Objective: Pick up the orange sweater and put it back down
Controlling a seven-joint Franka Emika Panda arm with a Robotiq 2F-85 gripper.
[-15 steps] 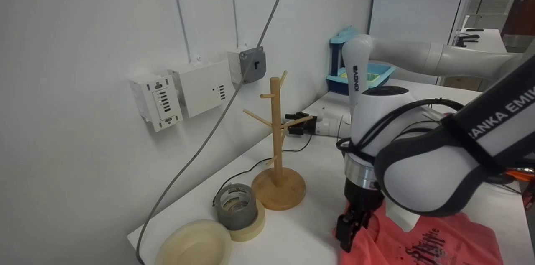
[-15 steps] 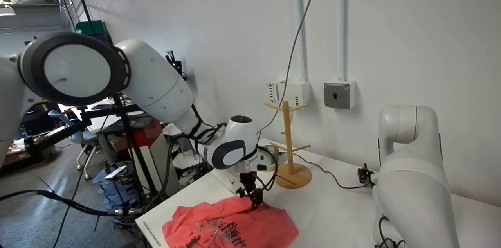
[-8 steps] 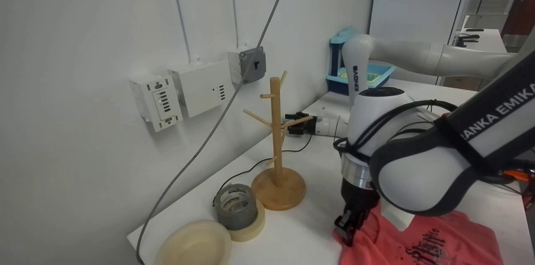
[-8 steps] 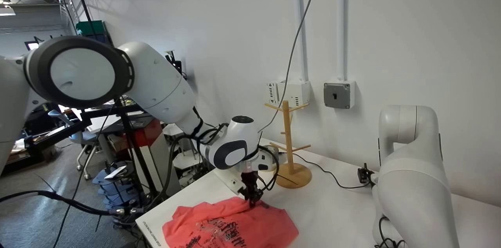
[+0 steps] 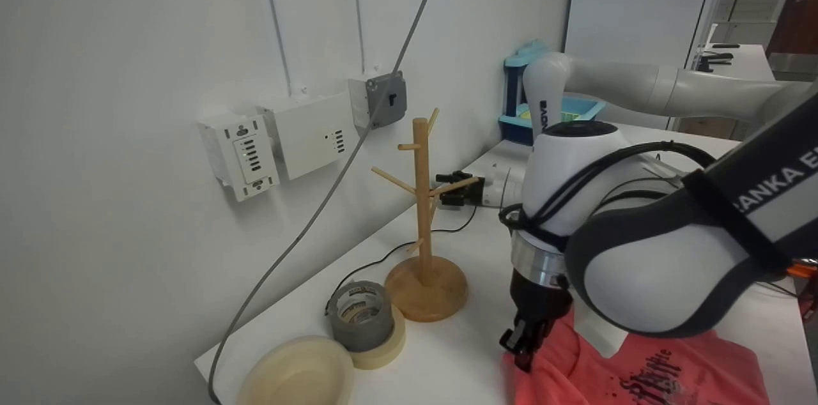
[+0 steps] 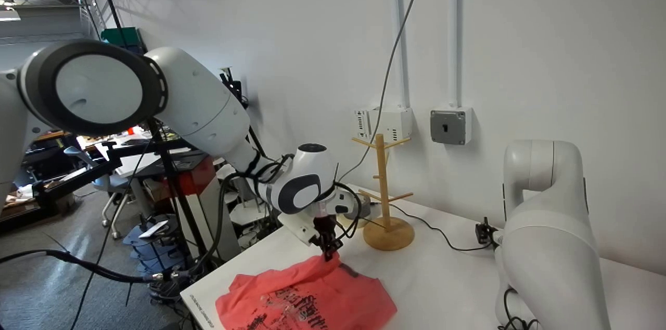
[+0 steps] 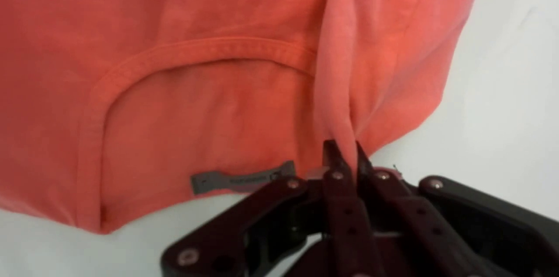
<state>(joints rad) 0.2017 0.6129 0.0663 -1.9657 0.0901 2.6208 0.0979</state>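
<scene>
Across the white counter (image 6: 442,283) lies your orange sweater (image 6: 312,288), mostly up and left of the fingers (image 7: 332,154) in the wrist view, so its bulk will likely trail as you lift; beside the collar (image 7: 209,47), those fingers clamp a slim fold (image 7: 336,71).

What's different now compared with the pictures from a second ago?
The pincer has closed on a fold of the sweater and, in both exterior views, shifted left and slightly up, drawing the pinched cloth up with it. Most of the sweater, the mug tree, the grey tape and the other arm stayed as they were.
</scene>
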